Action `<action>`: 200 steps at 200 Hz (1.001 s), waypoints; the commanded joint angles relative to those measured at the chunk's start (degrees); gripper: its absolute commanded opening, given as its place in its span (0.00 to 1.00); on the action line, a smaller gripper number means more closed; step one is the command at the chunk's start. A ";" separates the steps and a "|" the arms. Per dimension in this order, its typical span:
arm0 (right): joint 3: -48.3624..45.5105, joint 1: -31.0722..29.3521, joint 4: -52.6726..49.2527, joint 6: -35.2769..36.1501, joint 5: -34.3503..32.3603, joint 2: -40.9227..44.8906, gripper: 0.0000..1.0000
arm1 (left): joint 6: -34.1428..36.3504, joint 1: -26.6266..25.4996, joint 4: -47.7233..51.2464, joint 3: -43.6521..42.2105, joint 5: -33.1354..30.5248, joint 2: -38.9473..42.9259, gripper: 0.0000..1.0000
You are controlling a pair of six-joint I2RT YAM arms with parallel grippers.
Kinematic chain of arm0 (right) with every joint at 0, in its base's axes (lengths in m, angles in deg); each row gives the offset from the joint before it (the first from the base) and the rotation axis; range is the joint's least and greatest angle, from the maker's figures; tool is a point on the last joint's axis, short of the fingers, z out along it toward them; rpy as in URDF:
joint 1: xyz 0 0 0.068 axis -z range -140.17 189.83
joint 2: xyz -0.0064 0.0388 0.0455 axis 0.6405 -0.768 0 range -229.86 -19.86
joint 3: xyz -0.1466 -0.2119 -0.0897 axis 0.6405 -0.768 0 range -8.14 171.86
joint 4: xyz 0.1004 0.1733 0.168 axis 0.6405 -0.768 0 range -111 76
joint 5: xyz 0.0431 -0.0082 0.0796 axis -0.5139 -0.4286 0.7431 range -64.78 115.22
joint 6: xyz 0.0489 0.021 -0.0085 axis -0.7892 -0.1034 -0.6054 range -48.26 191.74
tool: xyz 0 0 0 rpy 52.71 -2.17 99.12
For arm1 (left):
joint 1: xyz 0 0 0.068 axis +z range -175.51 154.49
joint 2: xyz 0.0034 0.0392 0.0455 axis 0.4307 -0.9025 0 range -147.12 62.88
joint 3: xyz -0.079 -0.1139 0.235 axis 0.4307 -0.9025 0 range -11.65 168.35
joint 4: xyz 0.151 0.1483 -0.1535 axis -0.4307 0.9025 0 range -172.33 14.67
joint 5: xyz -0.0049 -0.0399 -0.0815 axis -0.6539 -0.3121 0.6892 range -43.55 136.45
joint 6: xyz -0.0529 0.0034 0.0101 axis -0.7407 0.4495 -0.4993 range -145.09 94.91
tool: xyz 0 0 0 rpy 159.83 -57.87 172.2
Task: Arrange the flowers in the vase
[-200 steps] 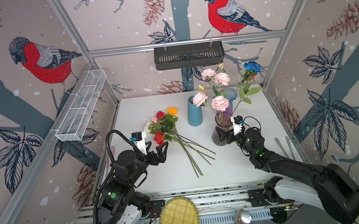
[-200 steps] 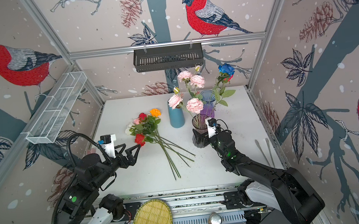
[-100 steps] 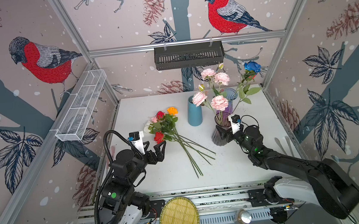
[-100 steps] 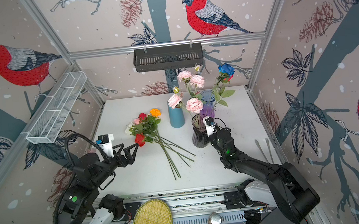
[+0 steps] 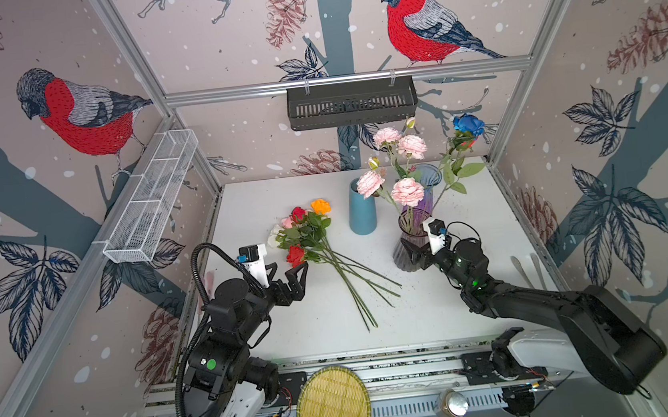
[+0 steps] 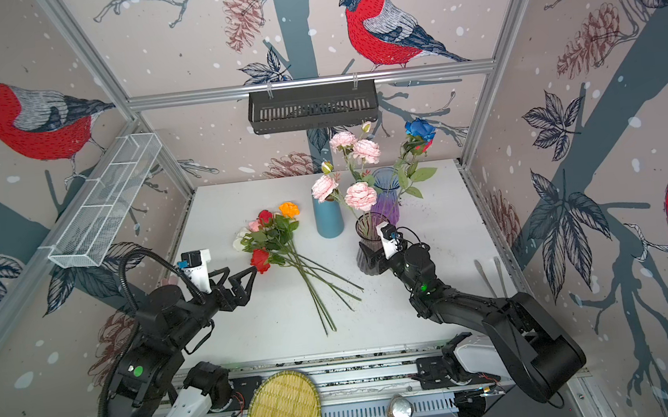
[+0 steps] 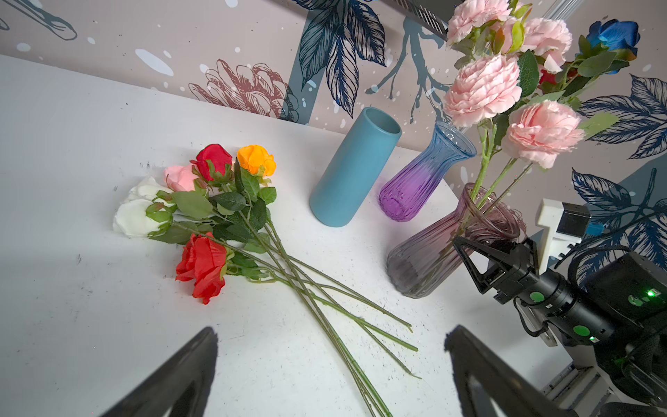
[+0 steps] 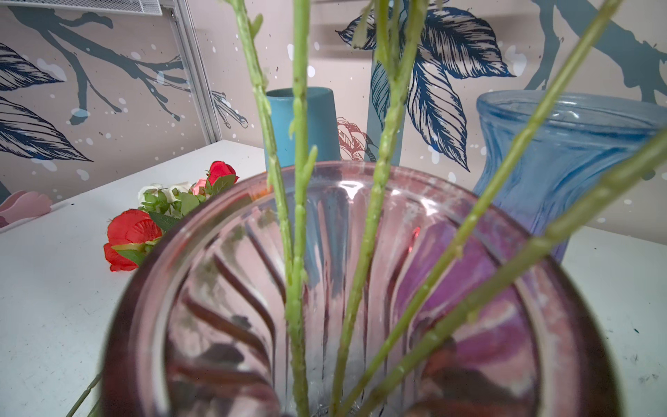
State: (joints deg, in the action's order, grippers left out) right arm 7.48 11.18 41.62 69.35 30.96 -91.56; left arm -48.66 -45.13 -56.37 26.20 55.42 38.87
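**Vase** (image 7: 426,260): smoky pink ribbed glass, upright on the table (image 5: 294,330), right of centre. It holds pink peonies (image 5: 407,191) and a blue rose (image 5: 468,124), with the stems fanning out from the mouth.

**Loose flowers** (image 5: 306,237): red, orange, pink and white roses. They lie flat in a bunch left of centre, heads toward the back wall, stems crossing toward the front.

**Teal vase** (image 5: 362,211): upright, between the bunch and the vase.

**Purple vase** (image 7: 422,177): upright, just behind the vase.

**Left gripper** (image 5: 290,270): jaws spread wide, gripping nothing. Both tips are well above the table, clear of the nearest red rose (image 5: 295,255).

**Right gripper** (image 5: 414,257): high up near the vase's mouth, with one finger against the glass. Whether the jaws clamp the vase cannot be told.
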 commanded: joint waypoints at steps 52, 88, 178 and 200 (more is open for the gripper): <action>-0.15 0.80 12.14 0.42 0.49 -5.73 0.86 | 0.63 0.06 -0.33 0.28 0.08 0.07 0.99; 0.12 1.48 12.08 0.26 1.34 -5.77 0.77 | 0.64 0.08 -0.38 0.30 0.08 -0.04 0.99; -0.15 2.18 7.07 2.80 -1.74 -0.37 0.60 | 0.63 0.08 -0.38 0.28 0.25 -0.09 0.99; -0.41 2.79 5.71 3.53 -4.20 3.59 0.60 | 0.64 0.07 -0.38 0.21 0.25 0.07 0.99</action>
State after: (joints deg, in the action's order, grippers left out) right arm 6.95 13.37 43.58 71.34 29.97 -90.69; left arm -48.66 -45.13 -56.35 26.20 55.40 38.78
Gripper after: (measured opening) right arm 0.661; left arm 0.987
